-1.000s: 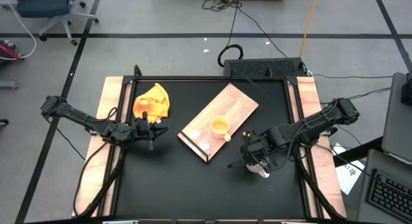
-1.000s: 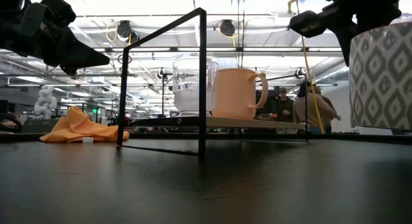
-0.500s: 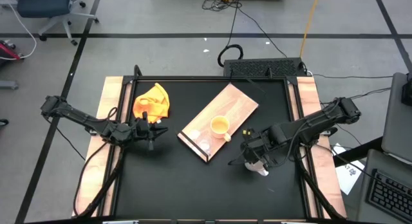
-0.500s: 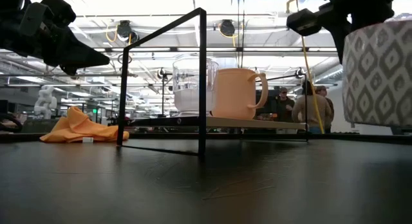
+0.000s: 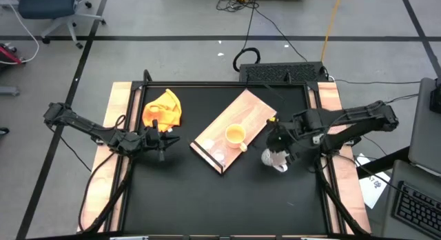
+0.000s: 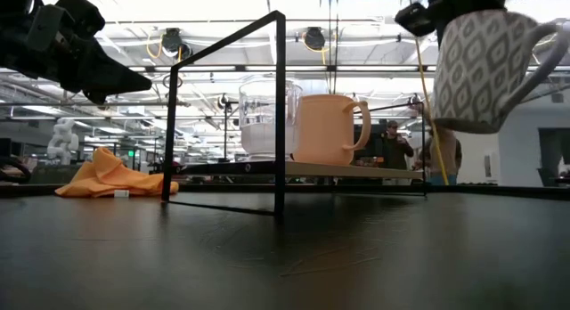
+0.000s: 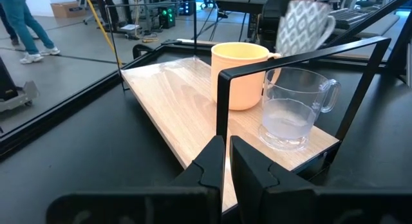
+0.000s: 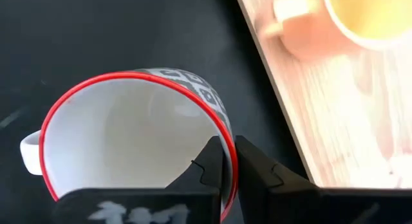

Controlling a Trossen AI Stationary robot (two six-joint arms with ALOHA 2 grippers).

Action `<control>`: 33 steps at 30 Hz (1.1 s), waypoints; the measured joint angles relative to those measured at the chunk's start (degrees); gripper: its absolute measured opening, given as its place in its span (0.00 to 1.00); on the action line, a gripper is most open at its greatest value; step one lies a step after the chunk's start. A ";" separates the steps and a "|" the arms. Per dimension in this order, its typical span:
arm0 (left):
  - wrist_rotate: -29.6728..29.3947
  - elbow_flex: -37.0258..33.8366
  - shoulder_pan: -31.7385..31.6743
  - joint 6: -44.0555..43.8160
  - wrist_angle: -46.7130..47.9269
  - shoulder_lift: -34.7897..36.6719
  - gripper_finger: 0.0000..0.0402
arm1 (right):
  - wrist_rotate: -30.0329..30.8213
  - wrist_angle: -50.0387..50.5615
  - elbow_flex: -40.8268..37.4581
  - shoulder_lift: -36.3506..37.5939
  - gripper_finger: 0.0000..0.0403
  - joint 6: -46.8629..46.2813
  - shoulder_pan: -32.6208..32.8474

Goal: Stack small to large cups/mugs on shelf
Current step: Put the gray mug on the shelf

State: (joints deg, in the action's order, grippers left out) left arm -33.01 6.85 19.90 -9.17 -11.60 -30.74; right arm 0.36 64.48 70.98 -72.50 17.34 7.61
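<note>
A white mug [image 6: 481, 69] with a grey pattern and a red rim hangs in the air to the right of the shelf [image 5: 253, 107], with my right gripper [image 8: 228, 161] shut on it. The shelf is a light wooden board on a black frame. On it stand a yellow-orange mug [image 5: 236, 135] and a clear glass cup [image 5: 218, 156], both also in the left wrist view, the mug [image 7: 241, 76] and the cup [image 7: 293, 108]. My left gripper [image 5: 165, 138] is shut on nothing, left of the shelf. My right gripper holds the white mug by its red rim [image 8: 226, 143], on the side away from the handle [image 8: 26, 153]. One finger [image 8: 207, 167] is inside the mug and one [image 8: 256, 174] outside. The fingers come slanting down from above. The mug hangs tilted, clear of the table.
A crumpled yellow cloth [image 5: 162, 107] lies at the table's far left. The shelf's black frame [image 6: 278, 114] rises above the board. Bare black tabletop [image 5: 207, 205] stretches along the near edge. People stand in the room beyond the table [image 6: 427, 150].
My right gripper has risen and gone toward the table's far edge, alongside the shelf, still shut on the white mug. The mug, which stood low near the table a second ago, is lifted clear and tipped.
</note>
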 joint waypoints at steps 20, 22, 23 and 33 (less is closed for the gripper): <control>-0.07 0.00 0.00 -0.04 1.31 0.01 0.08 | -0.19 2.52 5.70 -7.40 0.02 18.08 -12.48; -0.07 0.00 0.00 -0.06 1.42 0.02 0.08 | -0.14 2.59 6.18 -7.40 0.02 19.29 -13.89; -0.07 0.00 0.00 -0.04 1.52 0.01 0.08 | -0.06 2.59 6.35 -7.38 0.02 20.08 -14.51; -0.07 0.00 0.00 -0.04 1.62 0.02 0.08 | -0.15 0.07 6.77 -7.38 0.02 27.18 -21.04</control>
State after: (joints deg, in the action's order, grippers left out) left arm -33.08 6.85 19.90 -9.21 -9.98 -30.72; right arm 0.21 64.56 77.75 -79.88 44.52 -13.43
